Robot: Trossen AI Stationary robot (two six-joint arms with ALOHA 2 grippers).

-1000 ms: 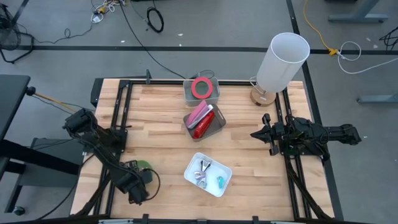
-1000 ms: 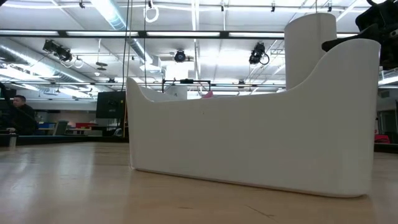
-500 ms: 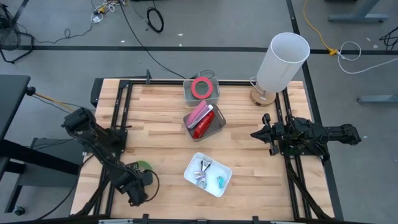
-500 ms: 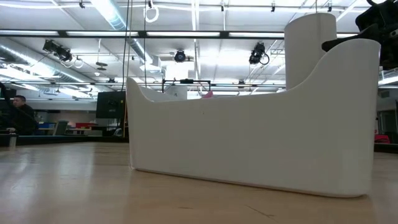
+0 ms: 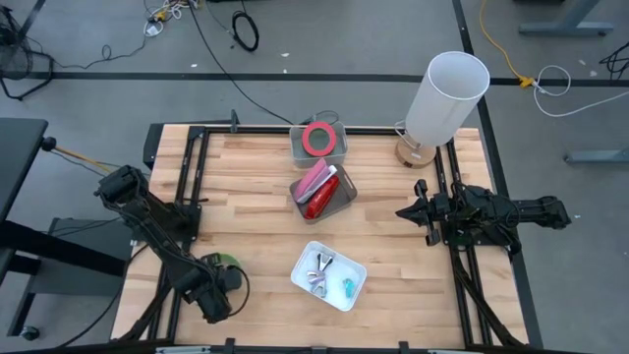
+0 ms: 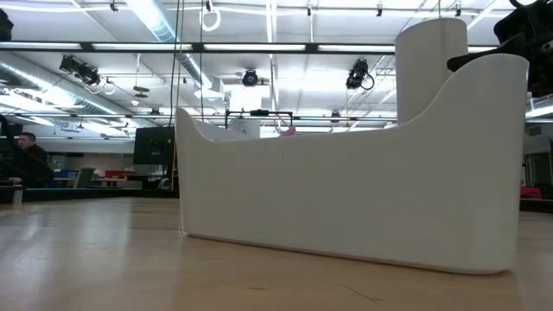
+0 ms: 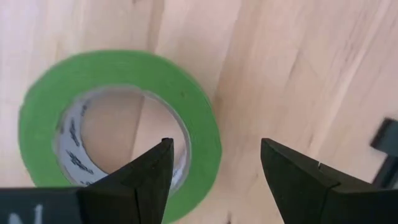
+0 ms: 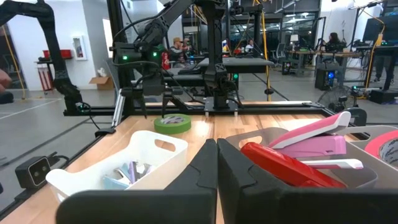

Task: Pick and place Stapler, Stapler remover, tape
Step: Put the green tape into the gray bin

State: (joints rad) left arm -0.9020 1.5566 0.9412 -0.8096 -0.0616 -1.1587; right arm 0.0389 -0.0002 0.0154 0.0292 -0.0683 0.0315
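green tape roll (image 7: 118,130): flat on the table's near-left corner, under the left gripper (image 7: 214,171). jaws wide, one tip over the roll's open centre, the other outside its rim; nothing held. right gripper (image 5: 421,213): shut, empty, waiting at the right edge. risk: closing off-centre could pinch the rim at an angle and skid the roll toward the table edge. red-pink tape roll (image 5: 317,138) sits in the far grey bin (image 5: 340,149).

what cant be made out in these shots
- Low view: the white bin fills much of the frame and hides most of the table behind it.
- Left wrist view: the green tape is cut off by the edge and the left pincer.
- High view: the white bin's small contents are too small to name.
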